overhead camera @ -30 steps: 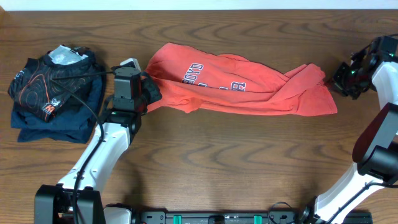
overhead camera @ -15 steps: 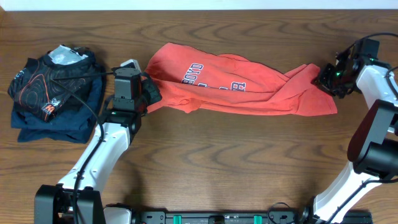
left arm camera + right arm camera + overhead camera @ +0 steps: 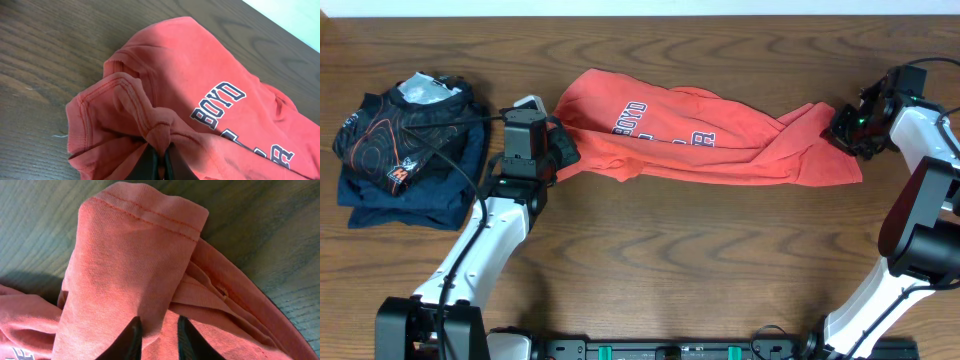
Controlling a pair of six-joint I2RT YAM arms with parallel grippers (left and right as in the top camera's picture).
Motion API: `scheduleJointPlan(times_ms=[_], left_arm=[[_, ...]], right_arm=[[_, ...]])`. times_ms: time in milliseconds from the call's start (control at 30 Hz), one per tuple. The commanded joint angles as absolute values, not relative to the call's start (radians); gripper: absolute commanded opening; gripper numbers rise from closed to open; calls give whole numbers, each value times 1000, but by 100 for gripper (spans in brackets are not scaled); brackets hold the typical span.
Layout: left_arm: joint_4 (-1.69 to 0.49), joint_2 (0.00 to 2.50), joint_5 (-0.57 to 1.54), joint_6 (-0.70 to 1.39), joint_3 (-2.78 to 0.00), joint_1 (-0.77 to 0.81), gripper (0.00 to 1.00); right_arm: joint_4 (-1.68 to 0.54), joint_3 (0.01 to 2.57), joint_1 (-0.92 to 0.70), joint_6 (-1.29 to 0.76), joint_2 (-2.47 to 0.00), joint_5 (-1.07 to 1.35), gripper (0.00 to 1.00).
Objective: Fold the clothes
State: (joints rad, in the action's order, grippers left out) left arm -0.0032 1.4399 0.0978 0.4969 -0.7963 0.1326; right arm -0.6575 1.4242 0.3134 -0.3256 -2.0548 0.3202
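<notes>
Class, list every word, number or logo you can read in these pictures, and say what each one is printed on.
"BOYD": navy block letters edged in white, on the chest of the coral-red cotton T-shirt.
The row of letters beneath it on the same shirt is creased and cut off, so it is not readable.
The small mark on the black garment with orange contour lines is too small to read.
No other text shows.

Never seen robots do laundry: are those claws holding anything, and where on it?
Only the left one holds the coral-red T-shirt. The left gripper pinches bunched fabric at one end; the right gripper is still closing on a fold near the hem at the other.
</notes>
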Motion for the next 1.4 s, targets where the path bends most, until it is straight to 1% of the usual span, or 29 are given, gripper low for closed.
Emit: scheduleJointPlan(times_ms=[0, 300, 367, 433, 467, 500, 733, 833, 933, 1067, 1200, 1367], left_arm=[[-7, 1433, 93, 490, -804, 129, 6], [-7, 1433, 93, 490, -804, 129, 6], [-7, 1433, 93, 490, -804, 129, 6], [-7, 1433, 93, 490, -804, 129, 6], [-7, 1433, 93, 490, -804, 129, 6], [-7, 1433, 93, 490, -804, 129, 6], [-7, 1433, 93, 489, -804, 129, 6], [-13, 1422, 103, 489, -805, 129, 6], [-40, 1389, 160, 482, -806, 129, 6], [-187, 1319, 194, 433, -837, 130, 6], [-420, 1243, 193, 332, -904, 129, 6], [-645, 1182, 191, 285, -1017, 129, 6]], right_arm=[[-652, 1419, 296, -345, -2061, 315, 19], [-619, 1406, 274, -345, -2061, 313, 19], [-616, 1400, 274, -353, -2061, 313, 18], [-611, 1399, 274, -356, -2061, 313, 9], [-605, 1399, 274, -356, -2061, 313, 4], [-599, 1399, 274, -356, -2061, 314, 1], [-567, 1414, 288, -354, -2054, 336, 1], [-616, 1458, 325, -350, -2027, 390, 1], [-704, 1503, 359, -311, -1967, 408, 1], [-826, 1525, 368, -229, -1863, 369, 1], [-955, 1525, 368, -172, -1750, 305, 1], [-1065, 1525, 367, -150, -1601, 231, 1]])
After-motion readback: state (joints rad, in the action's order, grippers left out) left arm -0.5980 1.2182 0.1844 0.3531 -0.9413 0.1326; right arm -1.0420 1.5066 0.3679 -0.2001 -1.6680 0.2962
